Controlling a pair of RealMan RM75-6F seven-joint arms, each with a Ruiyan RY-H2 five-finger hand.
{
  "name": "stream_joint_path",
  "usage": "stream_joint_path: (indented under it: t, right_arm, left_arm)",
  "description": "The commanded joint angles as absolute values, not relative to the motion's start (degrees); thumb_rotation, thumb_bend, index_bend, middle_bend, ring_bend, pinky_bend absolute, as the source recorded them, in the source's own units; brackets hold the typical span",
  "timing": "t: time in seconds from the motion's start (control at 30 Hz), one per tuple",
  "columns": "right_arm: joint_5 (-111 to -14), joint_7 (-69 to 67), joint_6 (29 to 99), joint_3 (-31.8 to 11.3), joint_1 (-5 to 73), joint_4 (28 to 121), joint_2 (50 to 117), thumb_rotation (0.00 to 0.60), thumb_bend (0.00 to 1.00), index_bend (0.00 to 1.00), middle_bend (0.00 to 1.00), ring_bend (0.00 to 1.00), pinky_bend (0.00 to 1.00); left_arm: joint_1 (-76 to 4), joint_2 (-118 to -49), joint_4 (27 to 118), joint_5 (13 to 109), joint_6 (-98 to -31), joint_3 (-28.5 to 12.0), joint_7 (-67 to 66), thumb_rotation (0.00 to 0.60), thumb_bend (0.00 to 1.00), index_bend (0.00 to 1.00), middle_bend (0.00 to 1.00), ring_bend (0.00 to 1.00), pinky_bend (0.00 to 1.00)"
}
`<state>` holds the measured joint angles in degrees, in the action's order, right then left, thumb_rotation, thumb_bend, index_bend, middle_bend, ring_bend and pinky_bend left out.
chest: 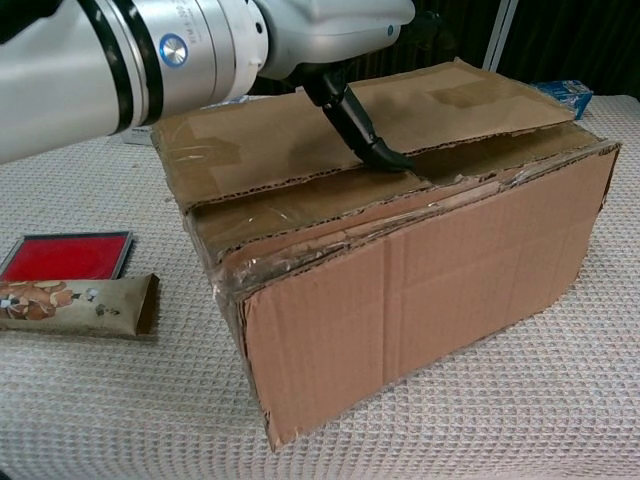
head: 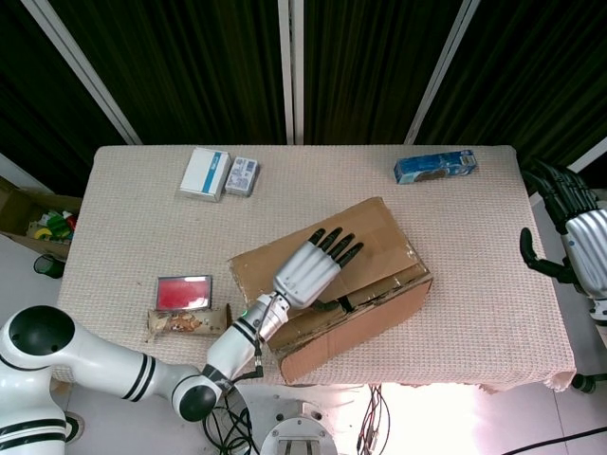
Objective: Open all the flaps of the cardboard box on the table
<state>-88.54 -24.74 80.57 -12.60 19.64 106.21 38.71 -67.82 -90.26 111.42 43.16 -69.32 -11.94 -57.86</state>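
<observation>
The left hand [head: 311,268] is held, fingers extended, above the top flap [chest: 330,130] of the cardboard box [head: 334,287], thumb hooked at the flap's edge. The box is set near the surface's [head: 474,256] front edge. The right hand [head: 574,237] is held empty, fingers loosely curled, beside the surface.

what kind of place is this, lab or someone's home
Most likely a lab or test room, not a home. A table with a woven cloth stands before dark curtains, cables trail on the floor beneath, and the props look staged: a cardboard box, small cartons and a snack bar.
</observation>
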Motion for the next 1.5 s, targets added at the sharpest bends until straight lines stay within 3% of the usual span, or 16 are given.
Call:
stream_joint_path:
  t: [0.03, 0.5, 0.73, 0.97, 1.13, 1.33, 1.5]
  right_arm:
    - [-88.5, -24.9, 80.4, -12.6, 19.7, 106.1, 38.8, 0.6, 0.59, 0.0, 0.0, 0.0, 0.0]
    - [-88.6, -25.4, 78.9, -12.5, 20.2, 105.0, 39.9, 0.6, 0.59, 0.0, 0.0, 0.0, 0.0]
    - [-88.7, -25.0, 78.6, -12.4, 20.3, 105.1, 40.3, 0.6, 0.6, 0.0, 0.0, 0.0, 0.0]
    - [-89.3, -24.7, 79.7, -12.5, 19.8, 105.7, 40.1, 0.6, 0.6, 0.0, 0.0, 0.0, 0.0]
    - [-90.4, -24.2, 82.0, -12.7, 18.9, 106.4, 39.6, 0.6, 0.6, 0.0, 0.0, 0.0, 0.0]
    - [-91.1, -24.1, 83.5, -12.7, 18.2, 106.9, 39.1, 0.6, 0.6, 0.0, 0.0, 0.0, 0.0]
    - [-90.7, -24.2, 82.7, -12.7, 18.5, 106.5, 39.5, 0.6, 0.6, 0.0, 0.0, 0.0, 0.0]
  left_arm:
    - [-68.3, -90.7, 111.0, 44.2, -70.2, -11.0, -59.5, 0.435, 0.19, 0.0, 0.05, 0.06, 0.18]
    - [-67.6, -91.2, 113.0, 50.8, -76.8, -8.5, -66.7, 0.49, 0.34, 0.0, 0.05, 0.06, 0.18]
    - [-66.9, -90.7, 113.7, 52.1, -79.0, -9.6, -68.4, 0.577, 0.34, 0.0, 0.07, 0.06, 0.18]
    - [-66.0, -89.8, 104.6, 53.7, -81.2, -13.8, -66.3, 0.6, 0.34, 0.0, 0.08, 0.06, 0.18]
    - [-65.4, -88.8, 95.2, 50.8, -78.3, -17.7, -60.5, 0.6, 0.34, 0.0, 0.08, 0.06, 0.18]
    - [-64.3, -88.9, 84.1, 49.7, -76.3, -19.6, -55.4, 0.6, 0.29, 0.0, 0.07, 0.06, 0.18]
    - [-62.5, -87.4, 83.3, 47.6, -75.5, -21.2, -52.6, 0.6, 0.27, 0.0, 0.07, 0.06, 0.18]
